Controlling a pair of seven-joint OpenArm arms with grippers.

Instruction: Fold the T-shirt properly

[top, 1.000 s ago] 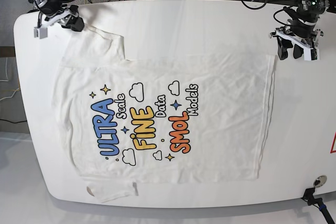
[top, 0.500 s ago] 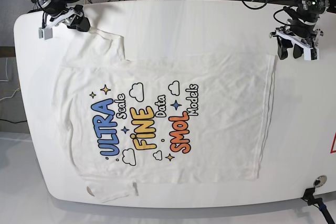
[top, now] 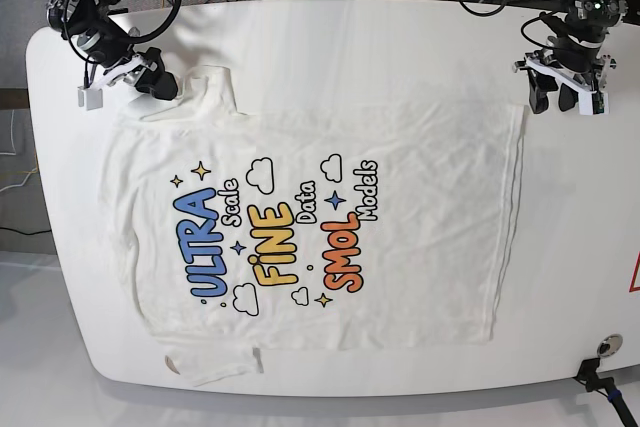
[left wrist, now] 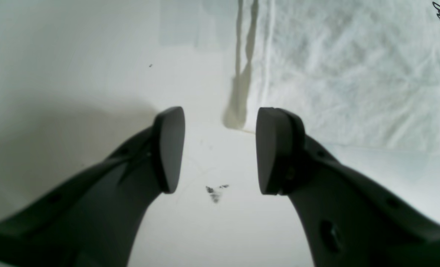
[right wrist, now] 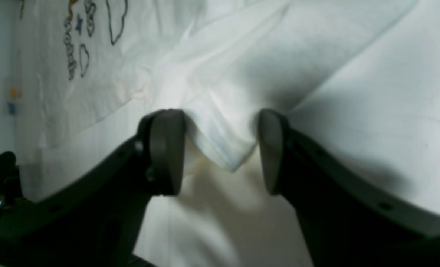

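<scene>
T-shirt [top: 310, 217] lies print-up, flat on white counter [top: 400, 37]. Right gripper [right wrist: 220, 148] at its 10 o'clock sleeve, jaws spread around fabric corner. Left gripper [left wrist: 220, 152] at 2 o'clock hem corner, jaws spread, empty.

T-shirt [left wrist: 353, 74] print (edge-cropped)

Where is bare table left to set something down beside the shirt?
Bare table lies between the shirt hem and the right edge of the picture, and along the top edge between both arms. The shirt covers the middle; the sleeve corner at the right tool is crowded.
</scene>
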